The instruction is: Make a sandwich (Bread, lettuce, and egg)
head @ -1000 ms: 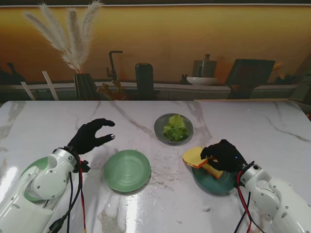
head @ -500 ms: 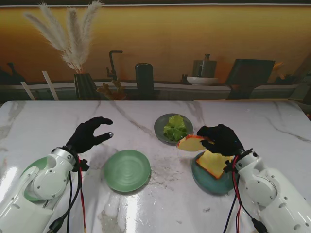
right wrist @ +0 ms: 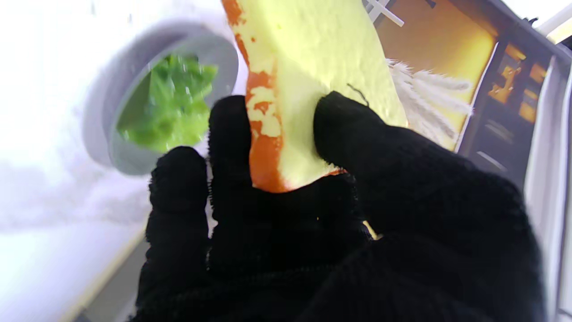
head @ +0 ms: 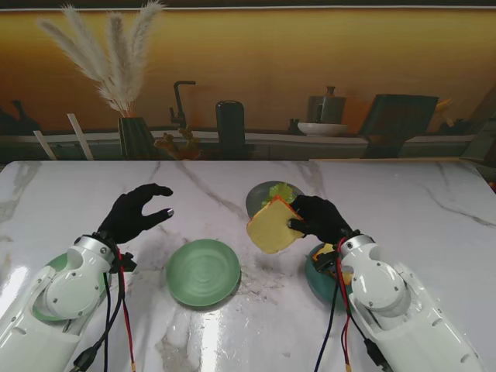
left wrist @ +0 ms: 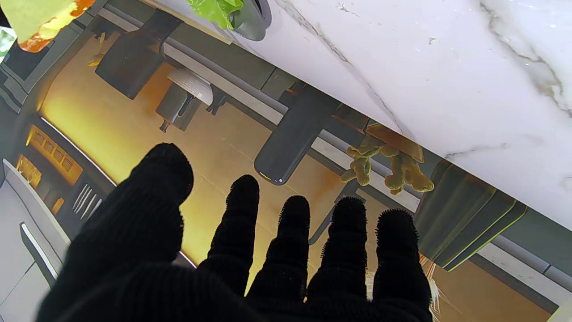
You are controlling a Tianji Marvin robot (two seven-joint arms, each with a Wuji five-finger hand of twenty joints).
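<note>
Four plates | grey plate [head: 259, 200]: lettuce [head: 282, 191] | green plate [head: 203, 272]: bare

Bread slices: two, one [head: 271, 227] held up in the air, one [head: 339, 259] on the dark teal plate
Plates: four, namely a grey one [head: 256, 198], an empty green one [head: 203, 272], a dark teal one [head: 319, 282], and a green one [head: 40, 291] partly hidden
Lettuce piles: one [head: 282, 191]
Robot hands: two, left [head: 136, 211], right [head: 318, 218]
</note>
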